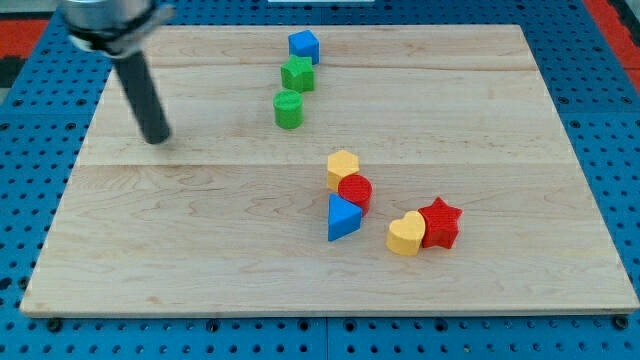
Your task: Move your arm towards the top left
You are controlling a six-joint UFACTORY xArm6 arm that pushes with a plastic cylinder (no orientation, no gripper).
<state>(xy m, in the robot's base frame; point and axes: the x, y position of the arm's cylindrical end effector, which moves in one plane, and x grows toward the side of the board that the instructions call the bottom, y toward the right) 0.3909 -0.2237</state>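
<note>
My dark rod comes down from the view's top left, and my tip [157, 140] moves over the wooden board [200, 250] at its left side, well left of every block. Near the top middle, a blue cube [304, 45], a green star [297, 74] and a green cylinder [288, 109] stand in a slanted line. Right of centre, a yellow hexagon [342, 168], a red cylinder [355, 191] and a blue triangle [343, 218] touch in a cluster. Further right, a yellow heart [406, 235] touches a red star [439, 223].
The board lies on a blue perforated table [30, 150]. A red patch [20, 35] shows at the view's top left corner, another at the top right [612, 15].
</note>
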